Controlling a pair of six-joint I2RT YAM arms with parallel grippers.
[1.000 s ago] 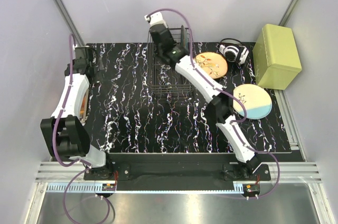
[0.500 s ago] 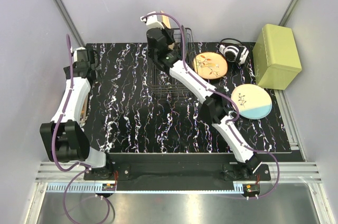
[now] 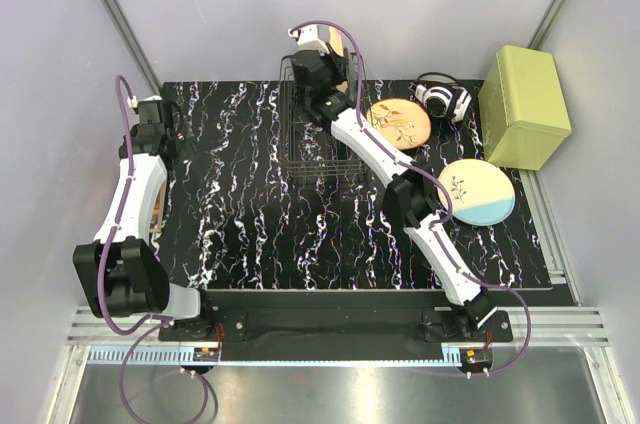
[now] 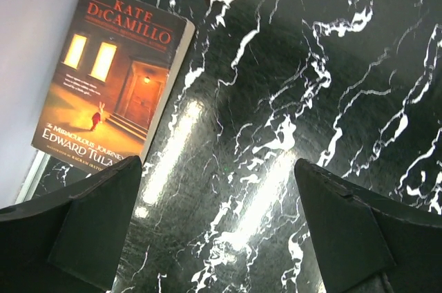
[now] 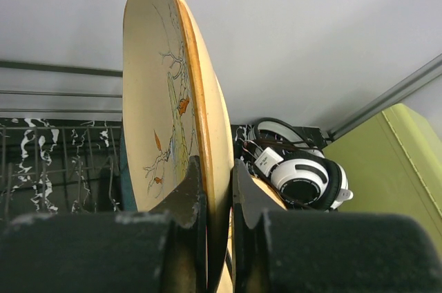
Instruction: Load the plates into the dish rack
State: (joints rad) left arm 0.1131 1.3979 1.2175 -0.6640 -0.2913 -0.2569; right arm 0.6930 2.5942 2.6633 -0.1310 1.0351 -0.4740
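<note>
Plates are partly loaded, by my reading: one is on its way in, two wait on the table, and one may already be in the rack [image 3: 322, 149], which sits at the upper centre of the top view.

The right gripper [image 5: 215, 182] pinches the held plate [image 5: 166, 99], an orange one with a branch pattern, by its lower rim. The plate stands on edge, nearly upright. In the top view it hangs over the far end of the rack, and it does not look seated between the wires yet.

In the right wrist view, rack wires show at the lower left. A dark teal strip sits just behind the held plate there. It is probably the teal plate [image 5: 124, 175], already in a slot, but too little of it shows to be sure.

The second orange plate [image 3: 398, 124] lies flat on the table [image 3: 250, 214], just right of the rack. The cream plate [image 3: 478, 192] lies flat further right, below the green box [image 3: 525, 106]. Headphones [image 3: 443, 97] sit between the orange plate and the box.

The left gripper [image 4: 217, 220] hangs with its jaws wide apart and nothing between them. It is at the far left of the table, near a book [image 4: 114, 75], well apart from the rack.

What is left, as I judge it, is lowering this plate into a slot, then loading the two flat ones.
</note>
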